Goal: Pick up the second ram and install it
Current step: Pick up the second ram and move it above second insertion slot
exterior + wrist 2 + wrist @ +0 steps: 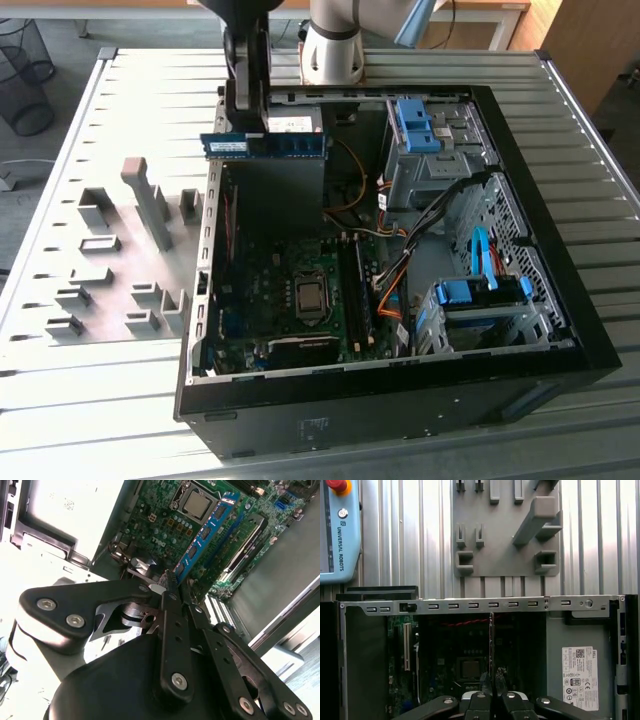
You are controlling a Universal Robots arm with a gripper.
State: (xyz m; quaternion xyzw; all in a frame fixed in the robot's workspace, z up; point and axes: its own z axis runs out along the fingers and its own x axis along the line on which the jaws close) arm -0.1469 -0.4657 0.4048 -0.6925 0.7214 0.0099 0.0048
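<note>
The fingers (170, 602) are pressed together near the middle of the second ram (205, 534), so the gripper (167, 582) has the stick pinched by its edge. In the second wrist view the blue board with its dark chips runs away from the fingertips toward the motherboard (165, 527) below. In the first wrist view the stick appears edge-on as a thin line rising from between the fingertips. In the exterior view the gripper (248, 128) hangs over the far end of the open computer case (400, 400), near the wall on the exterior view's left. There the second ram (265, 146) lies level and clear of the board, well above the processor socket (310, 297). Blue drive-bay clips (415, 125) sit in the case toward the exterior view's right. Outside the case, on the exterior view's left, a grey fixture plate (100, 270) with upright holders rests on the slatted metal table (120, 430). A teach pendant (337, 530) lies on the slats in the first wrist view.
</note>
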